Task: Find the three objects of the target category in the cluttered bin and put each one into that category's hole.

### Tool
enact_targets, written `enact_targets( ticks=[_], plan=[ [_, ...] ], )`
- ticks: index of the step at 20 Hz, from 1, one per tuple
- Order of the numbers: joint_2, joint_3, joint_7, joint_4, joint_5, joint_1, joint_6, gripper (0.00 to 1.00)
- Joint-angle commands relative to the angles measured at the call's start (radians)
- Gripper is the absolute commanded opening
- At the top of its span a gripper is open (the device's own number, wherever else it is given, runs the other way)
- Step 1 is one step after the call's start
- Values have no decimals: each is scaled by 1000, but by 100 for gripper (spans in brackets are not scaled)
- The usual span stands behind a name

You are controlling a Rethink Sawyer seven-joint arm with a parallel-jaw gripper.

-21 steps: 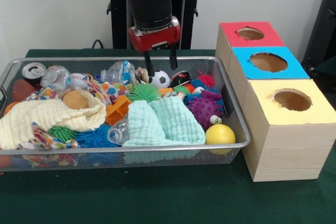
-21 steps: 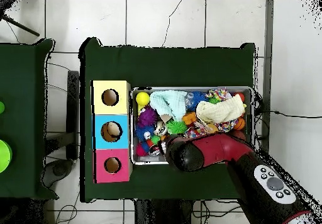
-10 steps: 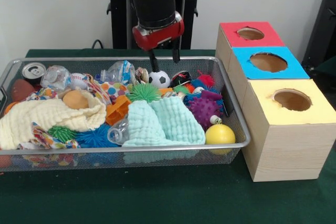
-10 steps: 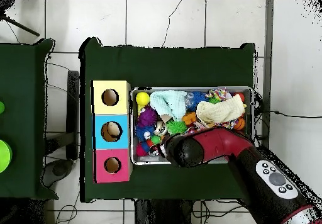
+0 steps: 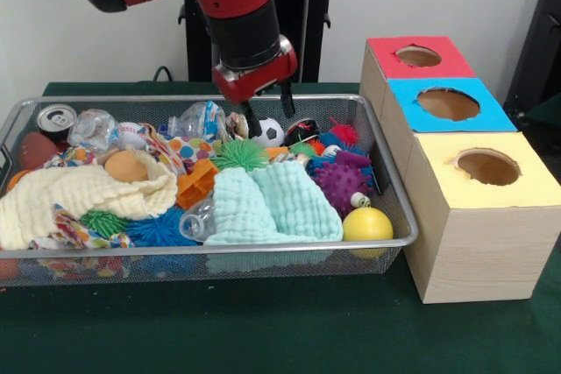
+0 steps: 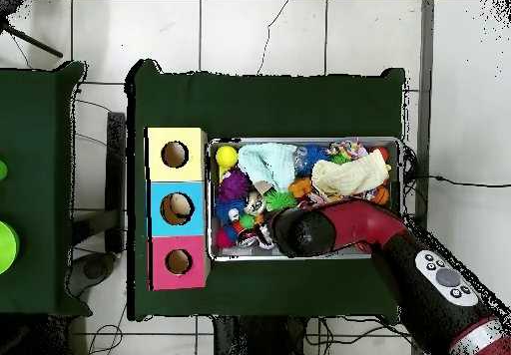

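Jaws [image 5: 268,115] spread apart, gripping nothing, tips low over the far side of the wire bin [image 5: 399,216]. Just below and between the tips, a small soccer ball [image 5: 268,132], the left-hand tip in the front view touching or nearly touching it; cannot tell which. Right beside that ball, away from the boxes, a crumpled plastic bottle [image 5: 198,118]. A little nearer the camera than the tips, a green spiky ball [image 5: 240,155] and an orange plastic piece [image 5: 196,183]. Toward the boxes from the tips, a red-and-black ball [image 5: 302,130], a red spiky ball [image 5: 344,133] and a purple spiky ball [image 5: 341,183]. Further toward the front rim, two mint-green cloths [image 5: 263,204] lying side by side, with a yellow ball [image 5: 367,225] at the bin corner next to the boxes. Well off to the other side of the jaws, a cream cloth [image 5: 70,199] with a tan ball [image 5: 126,166] resting on it, blue spiky ball [image 5: 160,230] just in front, a drinks can [image 5: 57,119] and a brown ball [image 5: 37,150] at the far corner. Outside the bin, well apart from the jaws, three wooden boxes in a row on the green tabletop [image 5: 263,330]: yellow hole box [image 5: 487,166] nearest the camera, blue hole box [image 5: 448,103] in the middle, red hole box [image 5: 418,56] farthest. In the overhead view, arm [image 6: 344,231] lying over the bin edge, hiding the jaws.
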Motion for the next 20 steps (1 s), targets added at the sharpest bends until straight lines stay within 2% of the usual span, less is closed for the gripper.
enact_targets(
  ticks=[1, 4, 9, 14, 20],
  plan=[
    [113, 41, -365, -156, -81, -37, 107, 100],
    [131, 41, -380, -175, -82, -48, 115, 100],
    [85, 33, -369, -170, -75, -57, 161, 100],
    [20, 7, -297, -114, -76, -70, 162, 100],
    [-80, -28, -174, -32, -76, -72, 117, 100]
  ],
)
